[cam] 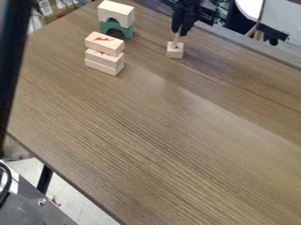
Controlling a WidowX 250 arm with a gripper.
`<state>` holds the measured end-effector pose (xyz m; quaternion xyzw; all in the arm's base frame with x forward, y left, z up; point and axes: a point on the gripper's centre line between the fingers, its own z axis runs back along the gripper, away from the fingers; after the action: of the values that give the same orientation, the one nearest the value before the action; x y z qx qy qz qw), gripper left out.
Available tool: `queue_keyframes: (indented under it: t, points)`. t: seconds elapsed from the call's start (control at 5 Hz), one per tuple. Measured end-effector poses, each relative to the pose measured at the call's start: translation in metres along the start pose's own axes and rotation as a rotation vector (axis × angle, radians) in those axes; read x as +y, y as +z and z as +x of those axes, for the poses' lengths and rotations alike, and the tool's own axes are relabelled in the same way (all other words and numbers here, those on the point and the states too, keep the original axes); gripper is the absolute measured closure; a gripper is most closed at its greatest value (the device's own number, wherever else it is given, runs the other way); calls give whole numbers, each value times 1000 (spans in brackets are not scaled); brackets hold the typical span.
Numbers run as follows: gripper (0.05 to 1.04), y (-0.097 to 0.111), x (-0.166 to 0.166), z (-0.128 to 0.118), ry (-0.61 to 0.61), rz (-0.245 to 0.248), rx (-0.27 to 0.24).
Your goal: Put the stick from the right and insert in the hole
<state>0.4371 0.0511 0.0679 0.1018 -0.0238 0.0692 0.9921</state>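
Note:
At the top of the camera view, right of centre, the black gripper (pixel 182 27) hangs down, shut on the thin wooden stick (pixel 176 38). The stick stands nearly upright, a little tilted, below the fingers. Directly under it, a small pale wooden block (pixel 174 52) sits on the table near the far edge. The stick's lower end meets the block's top face beside a small dark spot; whether it is inside a hole I cannot tell.
Left of the gripper, a pale arch block (pixel 116 13) rests on a green arch (pixel 117 29). Nearer stand stacked pale blocks (pixel 104 59) with red marks. The wooden table (pixel 176 132) extends toward the camera; a metal rail (pixel 247 45) runs along its far right edge.

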Motion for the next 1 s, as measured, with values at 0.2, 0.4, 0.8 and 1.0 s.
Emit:
queue_keyframes:
  t: [0.2, 0.4, 0.8, 1.0]
  points:
    - [975, -2, -4, -3, -13, 33, 50]
    - [975, 1, -13, -5, -8, -51, -14]
    - [736, 1, 4, -28, 132, -308, -213]
    - [444, 15, 10, -30, 146, -327, -272]
